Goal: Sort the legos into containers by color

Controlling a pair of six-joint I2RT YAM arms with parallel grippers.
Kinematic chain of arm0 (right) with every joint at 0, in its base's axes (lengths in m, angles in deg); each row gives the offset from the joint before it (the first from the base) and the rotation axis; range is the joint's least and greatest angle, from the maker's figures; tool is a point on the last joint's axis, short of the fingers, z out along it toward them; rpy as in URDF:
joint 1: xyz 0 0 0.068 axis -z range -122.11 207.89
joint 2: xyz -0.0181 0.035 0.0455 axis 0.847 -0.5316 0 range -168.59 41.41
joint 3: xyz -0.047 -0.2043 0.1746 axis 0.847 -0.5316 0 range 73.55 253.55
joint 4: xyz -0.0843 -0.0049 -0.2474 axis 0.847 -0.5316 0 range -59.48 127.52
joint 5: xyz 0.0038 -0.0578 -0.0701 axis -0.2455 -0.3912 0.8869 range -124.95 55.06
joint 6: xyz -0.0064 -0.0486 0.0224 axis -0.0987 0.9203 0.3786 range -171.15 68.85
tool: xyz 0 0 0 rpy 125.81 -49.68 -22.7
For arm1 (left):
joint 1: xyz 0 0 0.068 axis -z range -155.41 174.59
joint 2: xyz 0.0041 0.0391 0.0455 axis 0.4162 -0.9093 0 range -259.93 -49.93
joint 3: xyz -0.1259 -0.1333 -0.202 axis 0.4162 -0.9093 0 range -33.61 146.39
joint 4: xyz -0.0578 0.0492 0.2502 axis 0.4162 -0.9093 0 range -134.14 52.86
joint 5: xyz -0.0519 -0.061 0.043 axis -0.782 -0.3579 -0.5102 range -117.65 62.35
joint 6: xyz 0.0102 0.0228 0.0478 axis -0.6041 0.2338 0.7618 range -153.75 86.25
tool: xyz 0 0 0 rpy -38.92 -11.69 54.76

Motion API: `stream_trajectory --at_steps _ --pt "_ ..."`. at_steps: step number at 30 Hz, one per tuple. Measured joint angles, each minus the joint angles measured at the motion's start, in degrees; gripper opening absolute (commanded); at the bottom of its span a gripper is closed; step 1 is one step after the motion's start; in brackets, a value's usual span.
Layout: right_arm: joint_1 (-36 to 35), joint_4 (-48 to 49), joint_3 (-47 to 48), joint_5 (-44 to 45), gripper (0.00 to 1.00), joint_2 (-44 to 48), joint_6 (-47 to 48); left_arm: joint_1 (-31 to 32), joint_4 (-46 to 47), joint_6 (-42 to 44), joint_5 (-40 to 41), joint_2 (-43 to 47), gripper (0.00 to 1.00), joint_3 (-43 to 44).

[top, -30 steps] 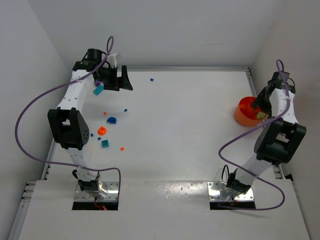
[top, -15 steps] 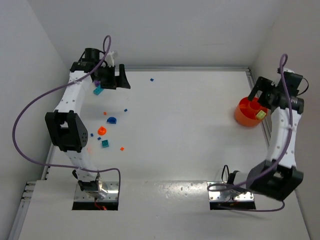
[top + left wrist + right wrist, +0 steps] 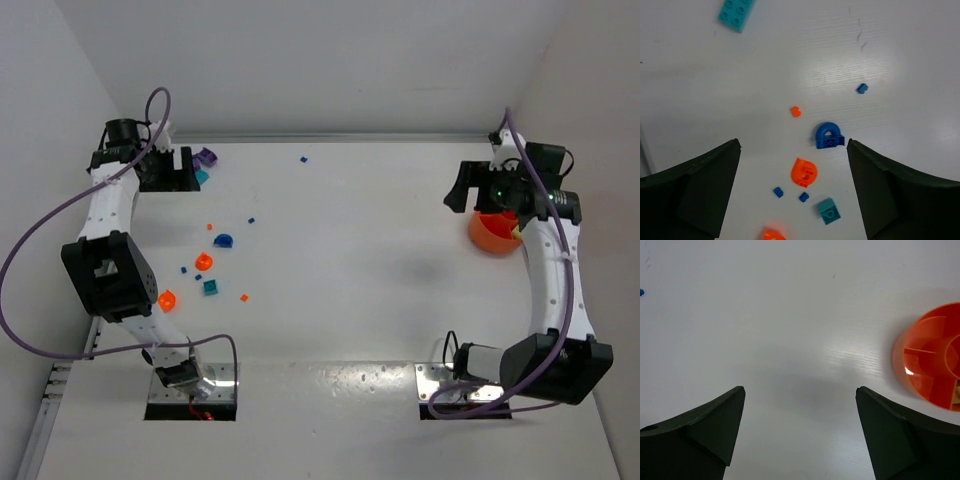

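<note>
**Left jaws.** Spread wide, with nothing between them. In the left wrist view the two fingers [image 3: 700,190] frame the bench [image 3: 790,55] from above and touch none of the pieces below.

**Pieces framed by the left jaws.**
- A blue round cup [image 3: 829,136] lies near the centre.
- An orange round cup [image 3: 804,172] lies just below it, apart from it.
- One orange-red lego [image 3: 796,111] lies just up and left of the blue round cup.
- Two blue legos [image 3: 778,192] lie side by side near the orange round cup's lower edge.
- A teal cup [image 3: 829,210] lies just to their right.
- A further blue lego [image 3: 862,88] lies alone toward the upper right.
- A teal studded block [image 3: 737,12] lies at the top edge of the view.

In the top view a purple piece [image 3: 207,156] sits just beside the left jaws, at the far left of the bench.

**Right jaws.** Spread wide and empty. The right fingers [image 3: 705,435] frame bare bench only. The orange bowl [image 3: 925,355] lies outside the right finger. It is upright and divided into compartments. A lime-yellow item shows at its cut-off edge, but what it is cannot be told.

**Legos, overall.** All visible legos lie loose on the bench, mostly on the left half. One lone blue lego [image 3: 303,158] lies near the far edge, well apart from the rest.
</note>
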Motion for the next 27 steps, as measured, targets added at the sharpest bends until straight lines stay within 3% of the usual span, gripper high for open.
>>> stream_trajectory --at_steps 4,8,12,15,22,27 --pt "-1.1 0.0 -0.1 -1.2 0.91 -2.0 -0.1 0.1 1.9 3.4 3.4 -1.6 0.77 1.7" --pt "-1.2 -0.1 -0.1 -1.4 0.91 -3.5 0.2 0.0 4.9 6.6 4.8 -9.7 0.66 6.7" --pt "-1.2 -0.3 -0.1 -2.3 0.93 -6.1 0.3 0.0 6.3 8.3 4.7 -20.2 0.66 12.0" --pt "-1.2 -0.8 0.1 -2.9 0.93 -8.3 0.3 0.0 6.6 8.9 4.5 -26.5 0.71 15.0" --pt "-1.1 -2.0 1.8 -3.0 0.93 -11.1 0.7 0.0 7.6 9.4 4.8 -33.0 0.8 21.9" --pt "-1.1 -2.2 2.4 -3.0 0.93 -12.2 1.0 0.3 8.7 10.4 5.9 -35.6 0.8 25.6"
